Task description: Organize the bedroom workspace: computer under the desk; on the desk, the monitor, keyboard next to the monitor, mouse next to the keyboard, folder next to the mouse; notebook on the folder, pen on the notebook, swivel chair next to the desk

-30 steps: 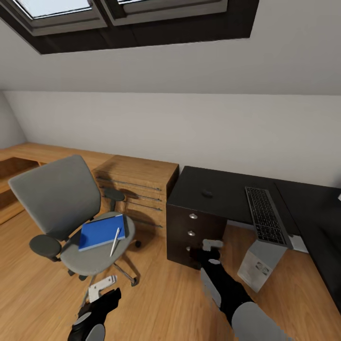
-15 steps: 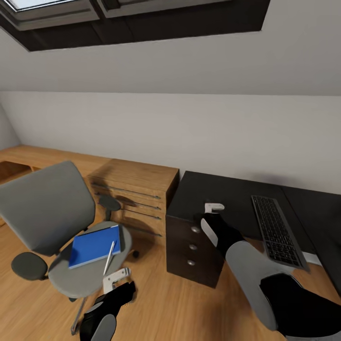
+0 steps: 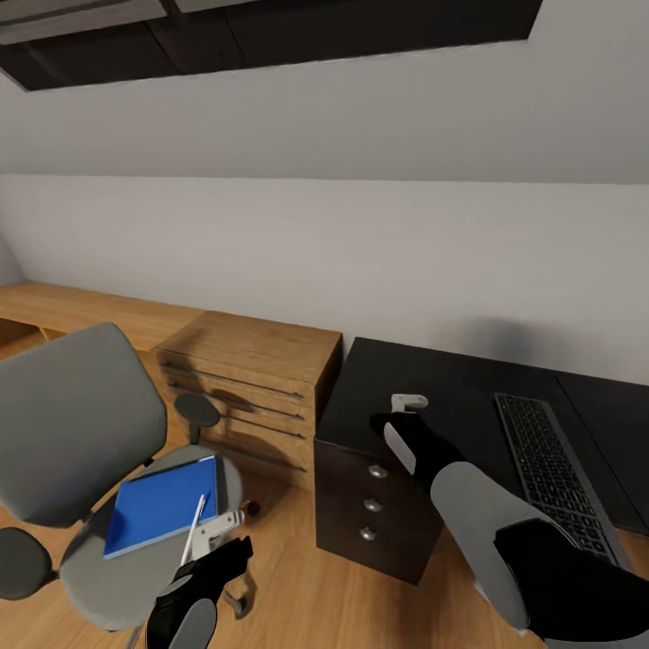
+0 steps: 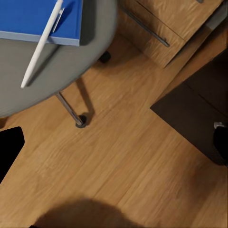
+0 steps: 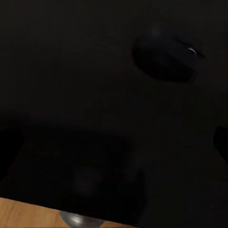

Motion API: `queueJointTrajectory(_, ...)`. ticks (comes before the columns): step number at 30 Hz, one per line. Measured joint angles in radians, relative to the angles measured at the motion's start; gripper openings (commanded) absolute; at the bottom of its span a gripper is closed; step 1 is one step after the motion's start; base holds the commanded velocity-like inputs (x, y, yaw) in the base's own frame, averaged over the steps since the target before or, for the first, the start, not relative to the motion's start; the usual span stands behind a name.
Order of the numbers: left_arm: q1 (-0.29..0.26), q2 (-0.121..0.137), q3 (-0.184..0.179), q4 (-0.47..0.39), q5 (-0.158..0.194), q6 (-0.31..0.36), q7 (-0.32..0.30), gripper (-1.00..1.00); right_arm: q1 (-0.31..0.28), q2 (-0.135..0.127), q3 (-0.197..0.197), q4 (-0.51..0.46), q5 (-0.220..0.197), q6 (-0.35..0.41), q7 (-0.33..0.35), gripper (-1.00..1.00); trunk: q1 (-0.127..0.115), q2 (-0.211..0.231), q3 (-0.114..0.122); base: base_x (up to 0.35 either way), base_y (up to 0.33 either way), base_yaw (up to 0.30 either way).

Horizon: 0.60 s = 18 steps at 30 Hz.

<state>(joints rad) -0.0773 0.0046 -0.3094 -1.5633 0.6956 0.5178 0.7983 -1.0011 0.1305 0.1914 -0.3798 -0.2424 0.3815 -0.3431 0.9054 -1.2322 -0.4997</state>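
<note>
**Right arm poised over the mouse, folder waiting on the chair**

The right gripper hovers above the black desk, near the drawer end. Its wrist camera looks down on the mouse resting on the desk, which suggests a reach for the mouse to set it closer to the keyboard. Whether these jaws are apart or together cannot be told. The left gripper hangs low beside the swivel chair, its state likewise unclear. The blue folder lies on the seat with the pen resting across its edge, both awaiting transfer.
</note>
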Motion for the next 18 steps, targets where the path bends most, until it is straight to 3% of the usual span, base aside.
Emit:
queueJointTrajectory(8, 0.0, 0.001, -0.002, 0.0, 0.0, 0.0, 0.0, 1.0, 0.0, -0.003, 0.0, 0.029, 0.005, -0.009, -0.001, 1.0, 0.0, 0.0, 0.0, 0.321, 0.0, 0.0)
queueJointTrajectory(12, 0.0, 0.001, -0.003, 0.001, -0.001, 0.0, 0.0, 1.0, 0.0, -0.004, 0.0, 0.065, 0.004, -0.055, -0.004, 1.0, 0.0, 0.0, 0.0, 0.321, 0.0, 0.0)
queueJointTrajectory(13, 0.0, 0.001, -0.003, 0.001, -0.001, 0.0, 0.0, 1.0, 0.0, -0.01, -0.004, 0.103, 0.001, -0.094, -0.007, 1.0, 0.0, 0.0, 0.0, 0.321, 0.0, 0.0)
queueJointTrajectory(18, 0.0, 0.001, -0.003, 0.004, 0.0, 0.0, 0.0, 1.0, 0.0, -0.029, -0.007, 0.122, -0.003, -0.114, -0.011, 1.0, 0.0, 0.0, 0.0, 0.229, -0.012, 0.0)
